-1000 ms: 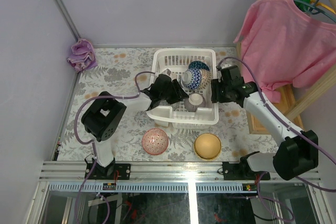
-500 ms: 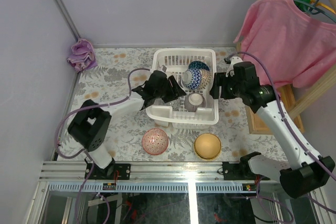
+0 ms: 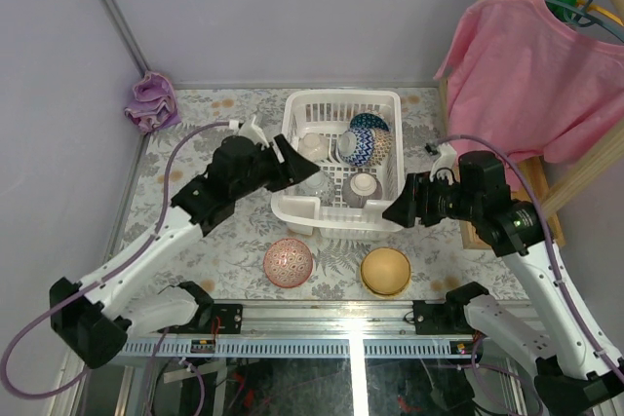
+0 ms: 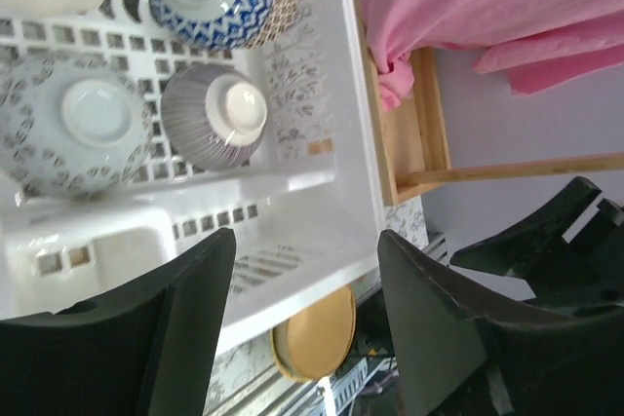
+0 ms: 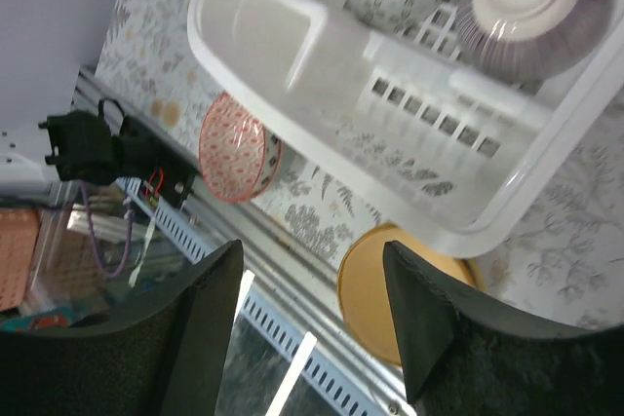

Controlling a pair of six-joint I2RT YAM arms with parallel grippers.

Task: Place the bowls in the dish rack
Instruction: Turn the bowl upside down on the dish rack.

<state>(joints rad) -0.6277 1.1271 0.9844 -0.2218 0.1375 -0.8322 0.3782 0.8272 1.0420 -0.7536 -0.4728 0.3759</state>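
The white dish rack (image 3: 336, 217) stands mid-table and holds several bowls: a blue-white netted bowl (image 3: 364, 146), a whitish bowl (image 3: 314, 146), a grey-patterned bowl (image 3: 318, 182) and a striped bowl (image 3: 363, 185). On the table in front lie a pink-red bowl (image 3: 289, 262) and a tan-yellow bowl (image 3: 386, 271). My left gripper (image 3: 295, 165) hovers open and empty over the rack's left edge. At the rack's near right corner my right gripper (image 3: 403, 209) is open and empty. The left wrist view shows the rack (image 4: 327, 197) and tan-yellow bowl (image 4: 314, 333); the right wrist view shows both loose bowls (image 5: 237, 148) (image 5: 390, 294).
A pink garment (image 3: 531, 75) hangs on a wooden stand (image 3: 485, 233) at the right. A purple cloth (image 3: 151, 101) lies in the far left corner. Metal rails (image 3: 312, 317) run along the near table edge.
Both arms have pulled back from the rack, the left toward the left and up, the right toward the near side and up. Both jaws have widened. A whitish bowl now shows where the left gripper was.
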